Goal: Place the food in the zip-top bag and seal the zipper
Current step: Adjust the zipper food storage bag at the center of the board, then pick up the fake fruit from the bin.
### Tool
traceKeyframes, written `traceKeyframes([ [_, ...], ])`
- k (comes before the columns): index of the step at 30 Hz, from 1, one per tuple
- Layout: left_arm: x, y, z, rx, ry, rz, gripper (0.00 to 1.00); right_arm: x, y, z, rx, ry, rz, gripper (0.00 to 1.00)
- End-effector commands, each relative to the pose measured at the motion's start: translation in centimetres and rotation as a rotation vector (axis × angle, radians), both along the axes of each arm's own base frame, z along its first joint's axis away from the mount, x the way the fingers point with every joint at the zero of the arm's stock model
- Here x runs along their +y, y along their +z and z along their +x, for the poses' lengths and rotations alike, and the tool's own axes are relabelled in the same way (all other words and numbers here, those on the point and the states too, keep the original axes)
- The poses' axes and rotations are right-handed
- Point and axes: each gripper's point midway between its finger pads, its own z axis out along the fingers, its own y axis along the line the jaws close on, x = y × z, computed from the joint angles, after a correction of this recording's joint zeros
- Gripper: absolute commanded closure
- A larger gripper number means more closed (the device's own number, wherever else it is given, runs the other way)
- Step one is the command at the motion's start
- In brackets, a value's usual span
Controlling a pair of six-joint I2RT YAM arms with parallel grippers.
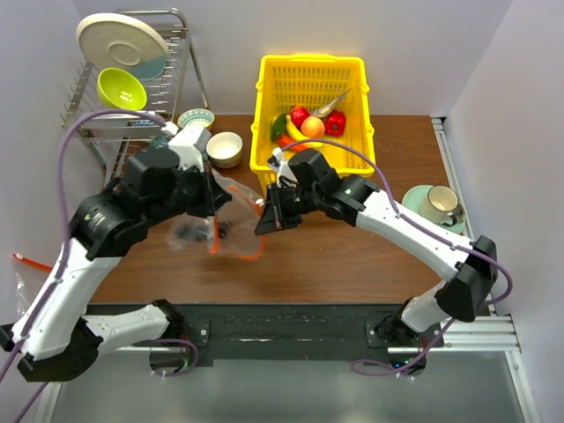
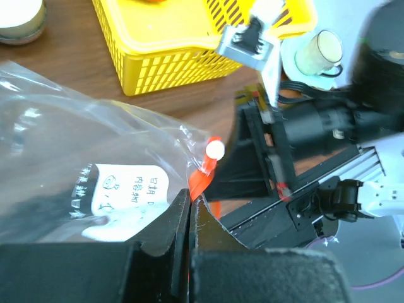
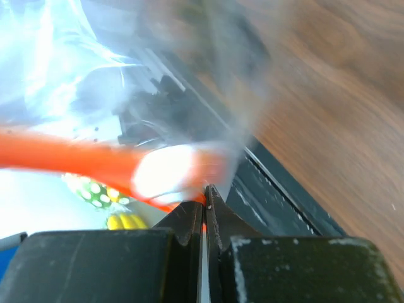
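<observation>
1. Top external view: the zip-top bag hangs crumpled between the two arms over the middle of the worktop. Its zipper sags in a loop at the near side.
2. Left gripper: fingers pressed together, pinching the bag's edge right at the red-orange strip. The white end piece sits just beyond the fingertips.
3. Right gripper: fingers pressed together on the strip beside the white end piece; this view is blurred.
4. Most of the food lies in the yellow basket, at the far side. A dark clump shows through the plastic; what it is cannot be told.
5. Judgement: the step in hand is spreading the mouth for loading.
6. Recommendations:
   - Draw the two pinch points apart evenly, so the strip parts instead of twisting.
   - Keep both grips on the strip itself; thin film is likely to slip or tear.
   - Hold the mouth facing up and toward the basket.
   - Avoid slack in the loop, which may fold over and block the opening.
</observation>
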Motion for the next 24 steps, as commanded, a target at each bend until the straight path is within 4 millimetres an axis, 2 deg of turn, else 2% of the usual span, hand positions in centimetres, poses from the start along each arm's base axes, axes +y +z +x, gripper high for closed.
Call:
traceKeyframes([
  [1, 1.5, -0.2, -0.9, -0.013, 0.018, 0.021, 1.0, 1.4, 4.1, 0.3, -0.063, 0.026, 0.123, 0.91],
  [3, 1.1, -1.8, -0.8, 0.015, 0.011, 0.024, 1.0, 1.2, 3.3, 0.4, -0.07, 0.032, 0.097, 0.8],
  [4, 0.8, -3.3, -0.6, 0.03, 0.01, 0.027, 1.0, 1.1, 3.0, 0.8, -0.083, 0.018, 0.078, 0.74],
  [5, 0.5, -3.8, -0.6, 0.037, 0.011, 0.016, 1.0, 0.6, 2.4, 0.9, -0.093, 0.014, 0.042, 0.56],
  [6, 0.5, -5.7, -0.5, 0.067, 0.016, 0.032, 1.0, 0.2, 2.2, 1.2, -0.107, -0.005, 0.018, 0.48],
  [8, 0.0, -6.4, -0.1, 0.062, 0.029, -0.003, 1.0, -1.2, 1.4, 2.1, -0.152, -0.048, -0.058, 0.43],
  [9, 0.0, -8.5, -0.2, 0.097, 0.031, 0.014, 1.0, -1.9, 1.6, 2.1, -0.174, -0.059, -0.072, 0.43],
  [11, -0.5, -9.4, 0.2, 0.096, 0.046, -0.02, 1.0, -3.2, 1.7, 2.6, -0.224, -0.088, -0.127, 0.43],
  [12, -0.6, -11.3, 0.1, 0.129, 0.047, -0.007, 1.0, -3.8, 2.2, 2.7, -0.247, -0.095, -0.132, 0.44],
  [14, -1.2, -11.7, 0.4, 0.121, 0.048, -0.048, 1.0, -5.1, 3.2, 3.4, -0.307, -0.113, -0.172, 0.44],
  [15, -1.3, -12.5, 0.3, 0.132, 0.043, -0.05, 1.0, -5.6, 3.7, 3.7, -0.329, -0.126, -0.184, 0.44],
  [19, -1.9, -12.0, 0.6, 0.103, 0.039, -0.091, 1.0, -8.2, 5.3, 5.7, -0.405, -0.167, -0.252, 0.49],
  [20, -1.8, -12.0, 0.7, 0.1, 0.04, -0.089, 1.0, -8.8, 6.4, 6.7, -0.434, -0.196, -0.25, 0.49],
  [22, -2.1, -11.8, 0.4, 0.103, 0.019, -0.096, 1.0, -9.9, 6.6, 8.3, -0.463, -0.228, -0.3, 0.5],
  [24, -2.3, -11.5, 0.3, 0.1, 0.006, -0.102, 1.0, -11.0, 8.0, 10.4, -0.517, -0.263, -0.319, 0.5],
])
